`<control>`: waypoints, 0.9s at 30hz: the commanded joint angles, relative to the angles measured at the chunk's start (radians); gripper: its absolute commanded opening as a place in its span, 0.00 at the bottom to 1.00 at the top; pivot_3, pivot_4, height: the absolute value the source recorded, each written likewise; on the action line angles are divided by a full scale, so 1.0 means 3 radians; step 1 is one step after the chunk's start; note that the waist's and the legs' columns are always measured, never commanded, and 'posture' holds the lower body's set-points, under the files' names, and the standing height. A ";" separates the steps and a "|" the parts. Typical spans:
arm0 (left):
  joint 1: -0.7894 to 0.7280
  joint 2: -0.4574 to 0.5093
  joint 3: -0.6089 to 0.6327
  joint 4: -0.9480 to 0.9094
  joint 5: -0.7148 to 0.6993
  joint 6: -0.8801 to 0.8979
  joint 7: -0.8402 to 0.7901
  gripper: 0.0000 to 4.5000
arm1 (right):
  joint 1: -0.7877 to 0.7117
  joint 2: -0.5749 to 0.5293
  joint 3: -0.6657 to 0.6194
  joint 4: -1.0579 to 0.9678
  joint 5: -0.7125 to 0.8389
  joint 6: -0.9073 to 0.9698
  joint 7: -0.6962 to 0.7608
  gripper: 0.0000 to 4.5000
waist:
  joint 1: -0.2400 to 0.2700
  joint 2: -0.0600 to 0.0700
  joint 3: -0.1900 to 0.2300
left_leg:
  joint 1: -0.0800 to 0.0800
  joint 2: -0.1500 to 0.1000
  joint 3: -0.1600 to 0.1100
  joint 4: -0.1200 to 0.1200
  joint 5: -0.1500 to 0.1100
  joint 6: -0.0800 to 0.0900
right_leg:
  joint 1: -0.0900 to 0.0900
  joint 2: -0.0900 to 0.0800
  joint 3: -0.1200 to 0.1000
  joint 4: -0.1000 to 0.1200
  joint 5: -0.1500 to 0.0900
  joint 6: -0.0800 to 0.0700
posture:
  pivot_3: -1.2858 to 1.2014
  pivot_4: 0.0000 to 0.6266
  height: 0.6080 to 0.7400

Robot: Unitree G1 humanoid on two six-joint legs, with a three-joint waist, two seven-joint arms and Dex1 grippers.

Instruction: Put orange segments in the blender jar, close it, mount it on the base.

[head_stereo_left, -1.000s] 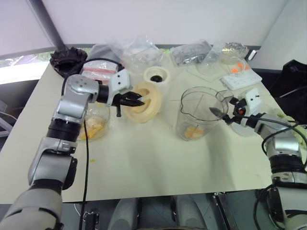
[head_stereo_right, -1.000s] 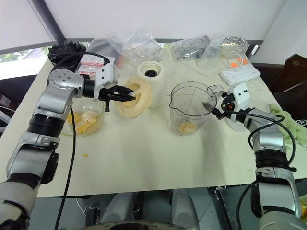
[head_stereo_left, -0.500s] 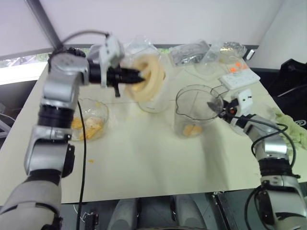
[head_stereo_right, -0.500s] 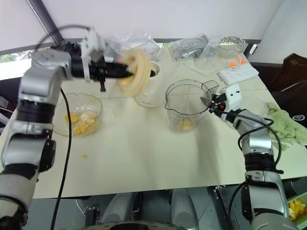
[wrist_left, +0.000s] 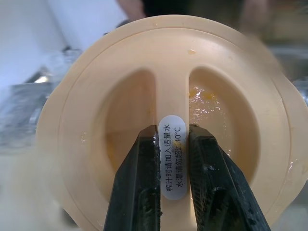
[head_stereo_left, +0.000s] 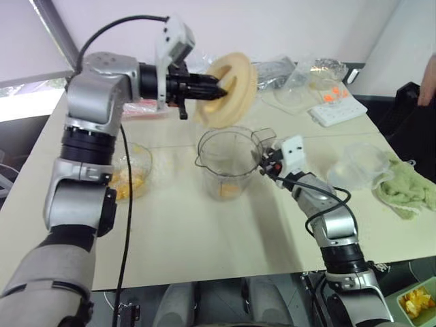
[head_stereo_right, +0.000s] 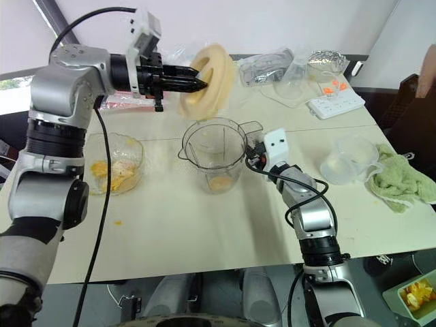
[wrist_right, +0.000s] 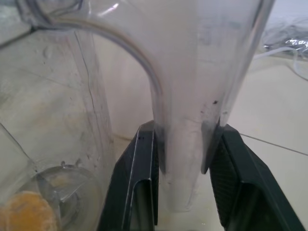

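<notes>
On table: clear blender jar point(head_stereo_right: 216, 151), orange segments point(head_stereo_right: 219, 182) at bottom.

Cream table point(head_stereo_right: 170, 231) with blender jar point(head_stereo_right: 216, 155), glass bowl point(head_stereo_right: 116, 162), green cloth point(head_stereo_right: 402, 180).

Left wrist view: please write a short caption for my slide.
Left gripper pinches the centre ridge of the cream lid.

Open tabletop point(head_stereo_right: 170, 225) in front of the blender jar point(head_stereo_right: 214, 153); lid point(head_stereo_right: 210, 78) held above its mouth.
</notes>
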 commanded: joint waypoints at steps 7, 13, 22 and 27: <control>0.0009 0.0124 -0.0340 -0.0603 -0.0160 0.0478 -0.0235 0.05 | -0.0095 0.0092 0.0117 -0.0038 -0.0303 0.0199 -0.0403 0.19 | -0.0022 0.0000 0.0000 | 0.0010 0.0001 0.0001 0.0000 0.0001 -0.0002 | 0.0000 0.0003 0.0005 0.0015 -0.0002 -0.0003 | 0.52 0.24 1.00; 0.0071 0.0280 -0.0631 -0.0634 0.0021 0.0358 -0.0316 0.05 | -0.0138 0.0101 0.0141 -0.0012 -0.0337 0.0199 -0.0468 0.19 | -0.0018 0.0000 0.0000 | 0.0014 0.0003 -0.0001 0.0000 0.0009 -0.0014 | 0.0000 0.0005 0.0006 0.0024 -0.0006 -0.0009 | 0.52 0.24 1.00; -0.0034 0.0182 -0.0943 -0.0136 0.0579 -0.0112 -0.0023 0.05 | -0.0132 0.0116 0.0131 -0.0026 -0.0338 0.0168 -0.0485 0.19 | 0.0002 -0.0001 -0.0003 | 0.0013 0.0002 -0.0002 0.0000 0.0014 -0.0012 | 0.0002 0.0005 0.0006 0.0024 -0.0006 -0.0009 | 0.52 0.24 1.00; 0.0014 0.0083 -0.1023 0.0010 0.0632 -0.0136 -0.0137 0.05 | -0.0108 0.0088 0.0098 -0.0039 -0.0329 0.0155 -0.0490 0.19 | 0.0003 0.0000 -0.0004 | 0.0014 0.0002 -0.0002 0.0001 0.0014 -0.0011 | 0.0003 0.0005 0.0006 0.0023 -0.0006 -0.0009 | 0.52 0.24 1.00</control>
